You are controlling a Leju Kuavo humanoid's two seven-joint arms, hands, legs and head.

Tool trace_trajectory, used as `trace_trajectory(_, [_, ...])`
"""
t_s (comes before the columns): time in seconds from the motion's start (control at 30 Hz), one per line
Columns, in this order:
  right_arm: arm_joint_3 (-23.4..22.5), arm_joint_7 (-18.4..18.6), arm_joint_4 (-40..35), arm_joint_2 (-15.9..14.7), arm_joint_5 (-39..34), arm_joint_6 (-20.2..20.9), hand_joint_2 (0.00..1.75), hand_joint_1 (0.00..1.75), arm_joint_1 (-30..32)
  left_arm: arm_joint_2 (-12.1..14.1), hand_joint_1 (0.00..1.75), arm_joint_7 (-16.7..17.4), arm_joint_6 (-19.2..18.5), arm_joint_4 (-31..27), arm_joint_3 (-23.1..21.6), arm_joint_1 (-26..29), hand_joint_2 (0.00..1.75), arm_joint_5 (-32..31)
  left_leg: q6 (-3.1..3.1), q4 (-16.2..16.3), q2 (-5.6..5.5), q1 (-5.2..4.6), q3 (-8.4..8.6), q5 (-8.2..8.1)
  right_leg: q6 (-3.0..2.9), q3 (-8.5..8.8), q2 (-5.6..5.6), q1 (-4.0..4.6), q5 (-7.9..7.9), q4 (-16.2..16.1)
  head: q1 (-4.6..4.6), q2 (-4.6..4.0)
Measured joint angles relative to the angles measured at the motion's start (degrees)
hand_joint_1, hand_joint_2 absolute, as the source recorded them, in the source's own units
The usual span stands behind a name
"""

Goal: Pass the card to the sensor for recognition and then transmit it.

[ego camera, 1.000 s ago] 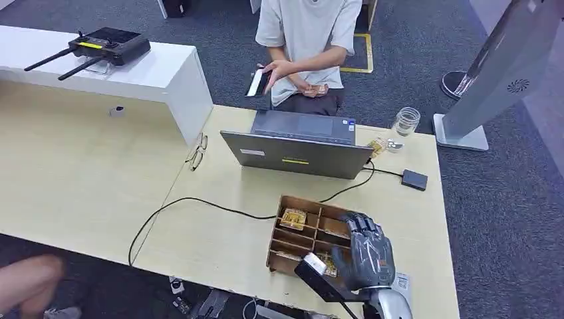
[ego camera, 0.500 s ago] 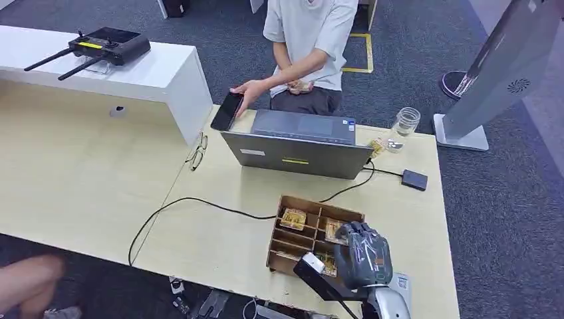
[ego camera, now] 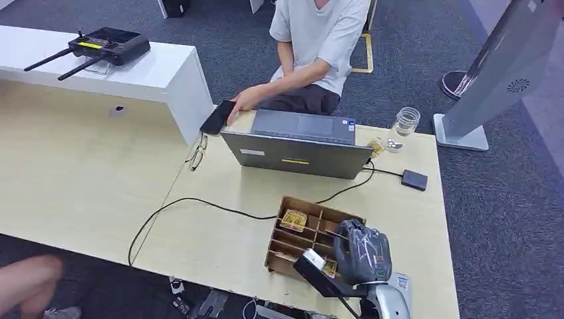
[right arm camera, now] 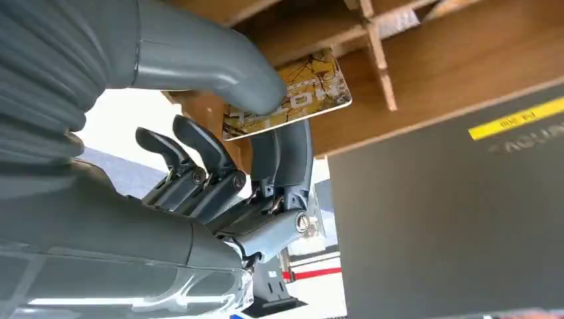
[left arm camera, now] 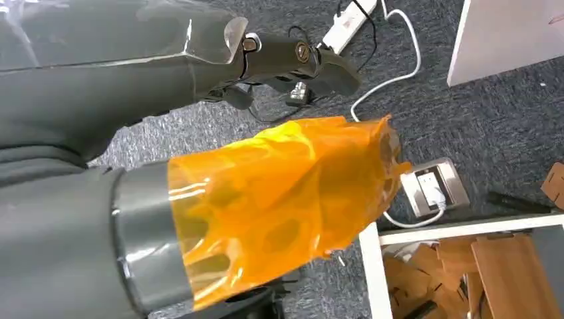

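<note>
One long pale wooden surface fills the room's middle, with grey carpet round it and a white raised counter at its far left corner. One person sits at the far edge, a hand laid on one dark phone at that edge. One grey laptop stands just inside the far edge, lid towards the robot. One wooden divider box sits at the near edge towards the right corner — one yellow card lies in a far compartment and others show dimly in nearer ones. One black cable runs across the middle from the near edge to the box. One glass jar stands at the far right corner; one small black sensor box lies near the right edge. One pair of glasses lies left of the laptop.

The right hand is over the box's near right part, thumb and fingers at one yellow card still in its compartment. The left hand, wrapped in orange film, hangs over the floor; whether it is closed I cannot tell. Bare surface lies left of the cable.
</note>
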Motion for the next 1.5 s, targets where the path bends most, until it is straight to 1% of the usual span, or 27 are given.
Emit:
trace_trajectory(0.13, [0.0, -1.0, -1.0, 0.2, 0.0, -1.5, 1.75, 1.75, 0.4, 0.0, 0.00, -0.2, 0.2, 0.0, 0.0, 0.0, 0.00, 0.6, 0.00, 0.0, 0.00, 0.00, -0.01, 0.00, 0.00, -0.01, 0.00, 0.00, 0.00, 0.0, 0.00, 0.00])
trace_trajectory(0.27, [0.0, -1.1, -2.5, 0.2, 0.0, -1.9, 1.75, 1.75, 0.6, 0.0, 0.00, -0.5, 0.2, 0.0, 0.0, 0.1, 0.00, 0.8, 0.00, 0.0, 0.01, 0.00, -0.01, 0.00, 0.00, -0.02, 0.02, 0.00, 0.00, 0.0, 0.00, 0.00])
trace_trajectory(0.33, [0.0, -2.2, -4.1, 0.1, -0.6, -2.8, 1.75, 1.75, 1.3, 0.0, 0.00, -0.7, 0.4, 0.0, 0.0, 0.2, 0.00, 1.2, 0.00, 0.0, 0.00, 0.00, -0.02, 0.00, 0.00, -0.02, 0.02, 0.00, 0.00, 0.0, 0.00, 0.00])
trace_trajectory(0.47, [0.0, -4.3, -10.5, -0.2, -2.1, -4.5, 1.75, 1.75, 2.6, 0.0, 0.00, -1.8, 1.0, 0.0, 0.1, 0.7, 0.00, 2.7, 0.00, 0.0, 0.02, 0.00, -0.02, -0.01, 0.00, -0.05, 0.05, 0.00, 0.00, 0.0, 0.00, 0.00])
trace_trajectory(0.6, [0.0, -7.9, -17.4, -1.2, -4.1, -7.1, 1.75, 1.75, 4.2, 0.1, 0.00, -3.6, 2.1, 0.0, 0.5, 1.5, 0.00, 4.2, -0.01, 0.0, 0.03, 0.00, -0.03, -0.03, 0.00, -0.07, 0.07, 0.00, -0.01, 0.0, -0.02, 0.00])
trace_trajectory(0.7, [0.0, -10.2, -21.9, -1.8, -5.4, -9.1, 1.75, 1.75, 4.8, 0.4, 0.00, -4.2, 2.6, 0.0, 0.9, 1.8, 0.00, 4.8, -0.01, 0.0, 0.02, 0.00, -0.03, -0.03, 0.00, -0.06, 0.07, 0.00, -0.01, 0.0, 0.00, 0.00])
trace_trajectory(0.77, [0.0, -10.8, -24.3, -1.9, -5.9, -9.9, 1.75, 1.75, 4.9, 0.5, 0.00, -4.4, 2.7, 0.0, 1.2, 1.8, 0.00, 5.0, -0.01, 0.0, 0.03, 0.00, -0.03, -0.03, 0.00, -0.06, 0.06, 0.00, -0.01, 0.0, 0.00, 0.00])
trace_trajectory(0.97, [0.5, -11.9, -29.1, -2.4, -6.6, -10.0, 1.75, 1.75, 4.9, 0.5, 0.00, -4.6, 2.8, 0.0, 1.8, 1.8, 0.00, 5.2, -0.01, 0.0, 0.02, 0.00, -0.02, 0.00, 0.00, -0.03, 0.06, 0.00, 0.01, 0.0, 0.00, 0.00])
trace_trajectory(1.13, [0.5, -12.0, -30.2, -2.8, -6.8, -10.1, 1.75, 1.75, 4.9, 0.5, 0.00, -4.6, 2.9, 0.0, 1.8, 1.8, 0.00, 5.2, -0.01, 0.0, 0.02, 0.00, -0.02, 0.00, 0.00, -0.03, 0.06, 0.00, 0.01, 0.0, 0.00, 0.00])
trace_trajectory(1.3, [0.8, -13.8, -30.7, -3.1, -9.2, -10.8, 1.75, 1.75, 4.7, 0.5, 0.00, -4.2, 3.1, 0.0, 2.1, 1.7, 0.00, 5.9, -0.01, 0.0, 0.01, 0.00, -0.02, 0.00, 0.00, -0.03, 0.06, 0.00, 0.00, 0.0, 0.00, 0.00])
trace_trajectory(1.37, [1.1, -14.0, -30.7, -3.1, -10.9, -10.3, 1.75, 1.75, 3.9, 0.5, 0.00, -3.6, 3.1, 0.0, 2.2, 1.5, 0.00, 6.0, -0.01, 0.0, 0.02, 0.00, -0.02, 0.00, 0.00, -0.03, 0.06, 0.00, 0.00, 0.0, -0.02, 0.00])
trace_trajectory(1.5, [1.6, -14.1, -30.4, -2.8, -14.8, -8.0, 1.75, 1.75, 1.0, 0.5, 0.00, -2.7, 2.2, 0.0, 2.3, 0.8, 0.00, 5.9, -0.05, 0.0, 0.02, 0.00, -0.02, 0.07, -0.02, -0.02, 0.06, 0.00, 0.03, 0.0, 0.00, 0.00])
